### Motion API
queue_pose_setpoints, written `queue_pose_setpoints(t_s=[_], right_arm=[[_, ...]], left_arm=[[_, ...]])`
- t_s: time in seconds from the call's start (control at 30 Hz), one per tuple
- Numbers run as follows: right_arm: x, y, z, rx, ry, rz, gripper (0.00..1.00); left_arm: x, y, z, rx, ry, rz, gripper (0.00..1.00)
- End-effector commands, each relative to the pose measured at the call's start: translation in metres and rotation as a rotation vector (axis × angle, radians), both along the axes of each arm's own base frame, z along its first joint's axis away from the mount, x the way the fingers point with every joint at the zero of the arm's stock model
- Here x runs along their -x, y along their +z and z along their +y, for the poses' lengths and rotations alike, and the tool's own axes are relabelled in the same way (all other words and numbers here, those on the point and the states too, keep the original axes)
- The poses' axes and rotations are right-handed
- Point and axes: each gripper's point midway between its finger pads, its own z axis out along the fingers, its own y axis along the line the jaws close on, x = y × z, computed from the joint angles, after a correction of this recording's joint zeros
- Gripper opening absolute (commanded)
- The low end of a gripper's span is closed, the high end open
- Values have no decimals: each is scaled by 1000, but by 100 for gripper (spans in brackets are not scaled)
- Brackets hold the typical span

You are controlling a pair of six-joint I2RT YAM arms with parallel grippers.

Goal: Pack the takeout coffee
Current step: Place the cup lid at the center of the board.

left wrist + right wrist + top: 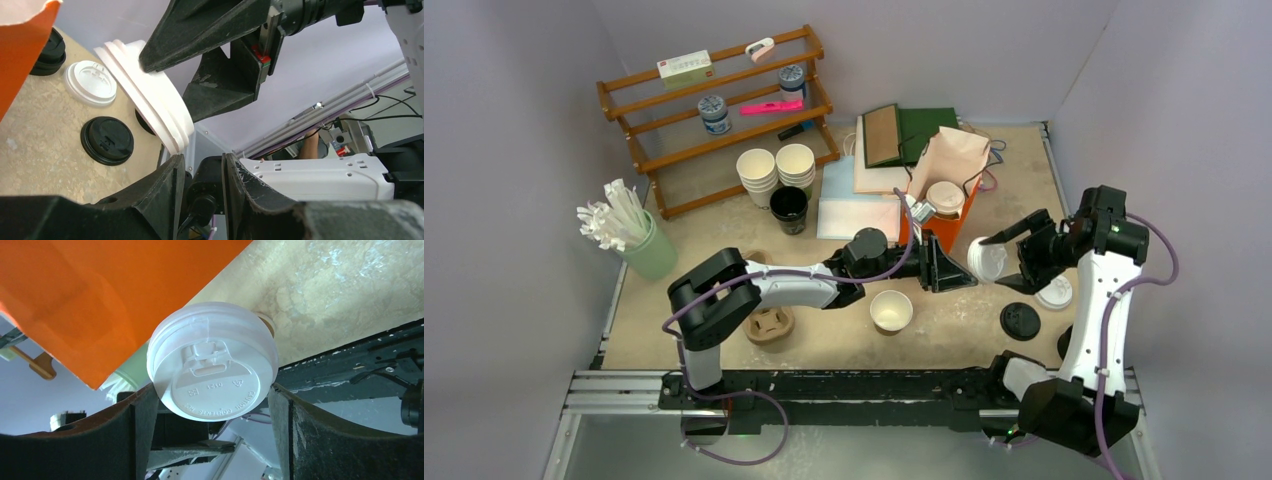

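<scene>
- Your right gripper [212, 405]: clamped on the round white plastic lid [212, 360], beside the orange paper bag [939, 232].
- Your left gripper [201, 162]: narrowly parted, empty, near that lid.
- Small white paper cup [891, 311]: lidless, upright on the table [964, 330].

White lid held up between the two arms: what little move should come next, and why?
Probably the right gripper should carry the white lid over to the open cup and lower it on. That cup has no lid, the right jaws clamp this one by its rim, and the left gripper stands open, gripping nothing.
</scene>
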Motion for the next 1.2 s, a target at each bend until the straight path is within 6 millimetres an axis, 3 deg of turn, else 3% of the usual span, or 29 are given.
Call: queue_pose_setpoints(t_s=[0.0,0.2,0.47,0.63,0.9,1.17], right_arm=[[4,7,10,-52,25,-19,78],[5,7,13,-74,34,-18,78],[11,7,22,-120,44,-22,78],[10,8,21,-120,44,-25,78],[9,7,20,-112,43,-21,78],[7,7,18,-105,39,-17,78]], left_arm=[[-1,21,10,34,18,-65,35],[-3,10,18,-10,47,-60,38],[-9,29,13,66,16,-84,39],[-10,27,9,56,9,-84,36],[-10,25,10,51,-12,-64,9],[-2,19,19,47,-36,-65,9]])
